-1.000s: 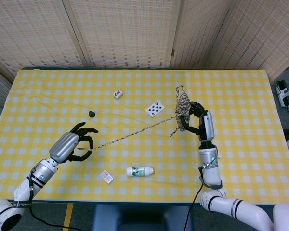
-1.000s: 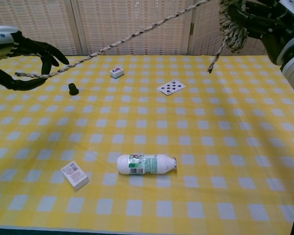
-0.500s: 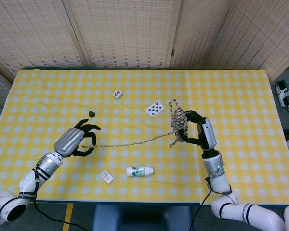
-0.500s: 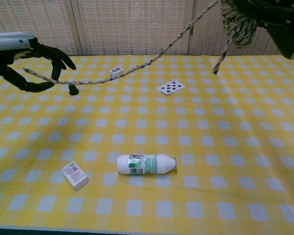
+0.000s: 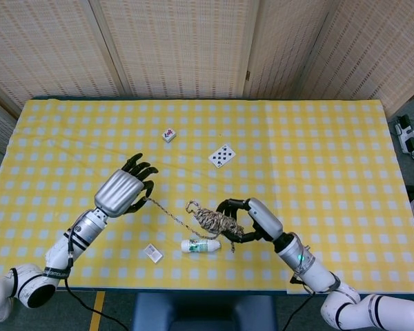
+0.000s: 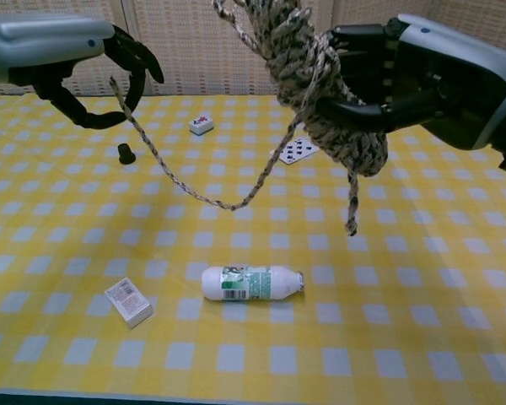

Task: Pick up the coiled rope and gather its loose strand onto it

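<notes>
above the yellow checked table (image 5: 331, 152), right robot hand (image 5: 252, 219) grips coiled rope (image 5: 214, 222), left robot hand (image 5: 124, 192) pinches its strand (image 5: 167, 212).

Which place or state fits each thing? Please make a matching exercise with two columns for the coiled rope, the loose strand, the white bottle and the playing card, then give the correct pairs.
1. coiled rope
2. loose strand
3. white bottle
4. playing card

a. lies on its side on the table
b. lies flat, face up
c. held up by the right hand
d. sags between the two hands, one end at the left hand

Pairs: 1-c, 2-d, 3-a, 4-b
</notes>
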Controlling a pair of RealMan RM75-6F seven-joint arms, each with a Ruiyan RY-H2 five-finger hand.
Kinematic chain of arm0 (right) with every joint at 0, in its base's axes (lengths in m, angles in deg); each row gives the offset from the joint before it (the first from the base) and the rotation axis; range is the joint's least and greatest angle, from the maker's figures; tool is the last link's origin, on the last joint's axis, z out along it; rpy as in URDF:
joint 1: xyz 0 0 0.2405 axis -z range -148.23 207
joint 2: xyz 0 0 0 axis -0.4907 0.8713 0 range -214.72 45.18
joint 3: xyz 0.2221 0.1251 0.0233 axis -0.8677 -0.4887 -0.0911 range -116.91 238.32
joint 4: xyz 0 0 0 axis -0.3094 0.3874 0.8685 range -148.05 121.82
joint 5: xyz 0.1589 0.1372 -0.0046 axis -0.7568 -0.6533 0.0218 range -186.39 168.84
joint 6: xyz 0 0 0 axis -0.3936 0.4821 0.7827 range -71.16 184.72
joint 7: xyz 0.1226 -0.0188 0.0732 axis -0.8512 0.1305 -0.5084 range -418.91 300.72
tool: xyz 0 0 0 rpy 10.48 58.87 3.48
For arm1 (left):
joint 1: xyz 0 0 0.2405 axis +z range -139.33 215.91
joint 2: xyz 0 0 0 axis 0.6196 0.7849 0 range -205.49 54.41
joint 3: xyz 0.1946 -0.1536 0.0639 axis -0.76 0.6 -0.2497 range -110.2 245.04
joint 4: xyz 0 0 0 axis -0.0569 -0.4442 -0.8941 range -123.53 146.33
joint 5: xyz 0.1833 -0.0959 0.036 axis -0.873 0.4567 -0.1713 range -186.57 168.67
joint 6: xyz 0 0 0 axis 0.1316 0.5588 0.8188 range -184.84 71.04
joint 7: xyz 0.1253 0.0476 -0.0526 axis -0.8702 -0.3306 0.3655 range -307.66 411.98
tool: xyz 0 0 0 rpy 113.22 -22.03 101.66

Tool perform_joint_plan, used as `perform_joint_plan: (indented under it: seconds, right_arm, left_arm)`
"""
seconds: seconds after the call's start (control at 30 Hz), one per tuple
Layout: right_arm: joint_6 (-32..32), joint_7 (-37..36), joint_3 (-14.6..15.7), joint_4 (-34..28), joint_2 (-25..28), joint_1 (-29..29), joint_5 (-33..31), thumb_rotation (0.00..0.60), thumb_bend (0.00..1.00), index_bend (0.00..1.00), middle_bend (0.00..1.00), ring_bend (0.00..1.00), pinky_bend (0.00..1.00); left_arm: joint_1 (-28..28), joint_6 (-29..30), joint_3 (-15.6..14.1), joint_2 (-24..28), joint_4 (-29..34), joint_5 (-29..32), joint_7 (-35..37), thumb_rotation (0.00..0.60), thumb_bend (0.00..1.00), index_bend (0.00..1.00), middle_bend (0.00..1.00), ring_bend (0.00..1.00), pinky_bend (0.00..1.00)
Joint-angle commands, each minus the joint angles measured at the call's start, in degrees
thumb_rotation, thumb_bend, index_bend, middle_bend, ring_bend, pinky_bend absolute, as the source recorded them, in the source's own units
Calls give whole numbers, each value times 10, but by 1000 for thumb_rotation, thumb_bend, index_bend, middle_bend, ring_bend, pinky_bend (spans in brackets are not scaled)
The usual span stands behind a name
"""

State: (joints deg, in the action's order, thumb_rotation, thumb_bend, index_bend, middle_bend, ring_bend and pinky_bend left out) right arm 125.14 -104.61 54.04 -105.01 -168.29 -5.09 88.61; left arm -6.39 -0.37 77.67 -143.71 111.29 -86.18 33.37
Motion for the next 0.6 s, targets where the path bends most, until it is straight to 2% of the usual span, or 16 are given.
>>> perform_joint_plan:
  seconds: [0.03,0.33,0.6]
  right_arm:
    - [-40,30,14,-24,8,-19,-13,600,670,830,679,741,601]
    - [-116,65,7,-63,-17,-40,-104,600,669,830,682,746,602]
    - [-141,120,-12,-73,-58,-41,-199,600,670,830,685,751,603]
  left_arm:
    - [-24,21,25,-20,21,15,-68,600,469,628,250,172,31]
    - [-55,42,47,-56,64,51,-169,600,469,607,231,151,29]
    - [-77,51,48,-88,95,45,-204,600,469,599,231,150,30]
